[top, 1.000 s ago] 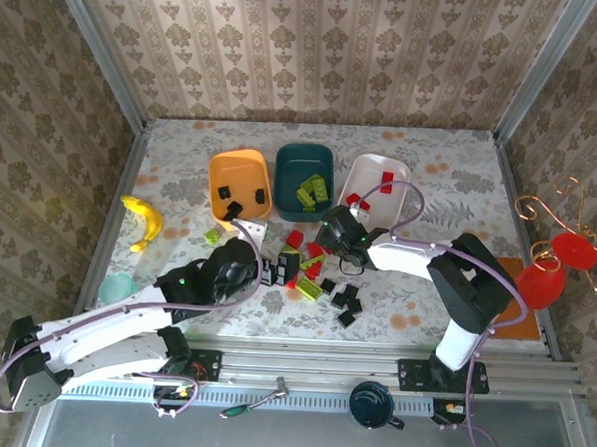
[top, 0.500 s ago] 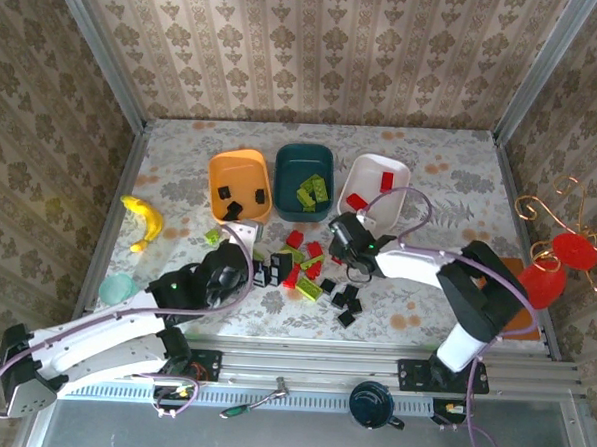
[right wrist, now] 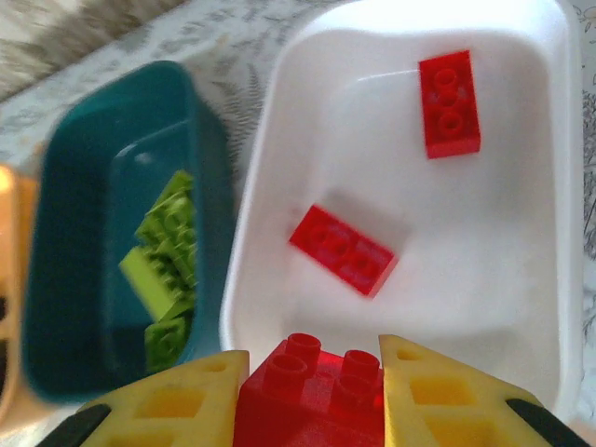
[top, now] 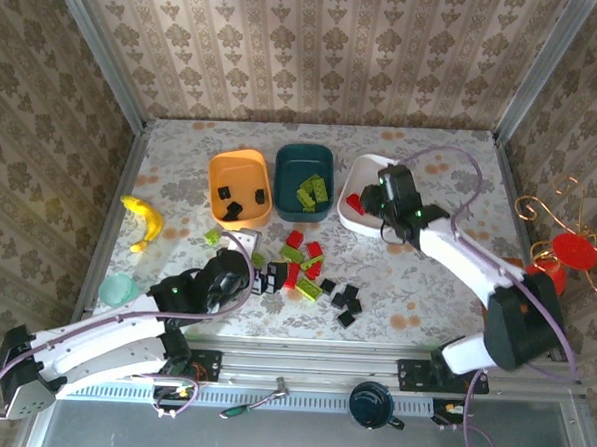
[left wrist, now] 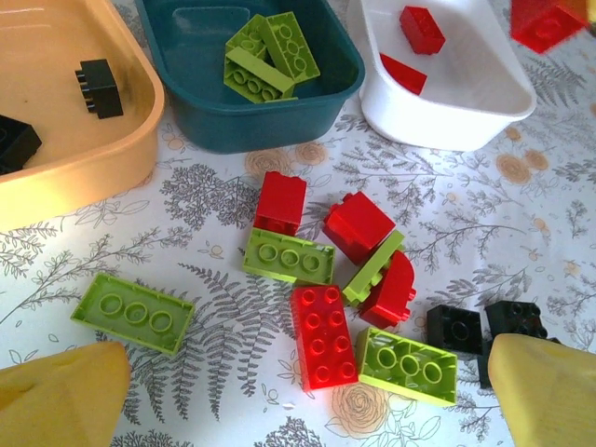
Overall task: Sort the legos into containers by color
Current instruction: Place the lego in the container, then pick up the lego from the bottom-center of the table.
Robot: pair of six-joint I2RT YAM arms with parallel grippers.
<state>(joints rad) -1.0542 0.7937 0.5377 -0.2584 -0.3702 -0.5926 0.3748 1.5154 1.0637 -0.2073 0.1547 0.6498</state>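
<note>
Find the left gripper (left wrist: 303,396) on the near side of the dark teal tub (left wrist: 270,112), over the loose legos (left wrist: 321,279), fingers spread wide and empty, same as a second ago. Look right of the teal tub for the real change: right gripper (right wrist: 312,414), lately down in the pile just near of that tub, now up over the white tub (right wrist: 494,242) beside it, pads clenched on a red brick (right wrist: 317,372). Means one more red about to join its colour; probably only the release left.

Counting three tubs in all:
- **Left of the teal tub:** orange tub (top: 221,169), with three black bricks (top: 232,210).
- **Inside the teal tub:** three lime-green bricks (left wrist: 270,56), as far as can be told.
- **On its near side, loose on the table (left wrist: 521,205):** four red, at least four lime green, several black too bunched to count surely.
- **Right of the teal tub:** in the white tub, two red lying, a third hanging above.
</note>
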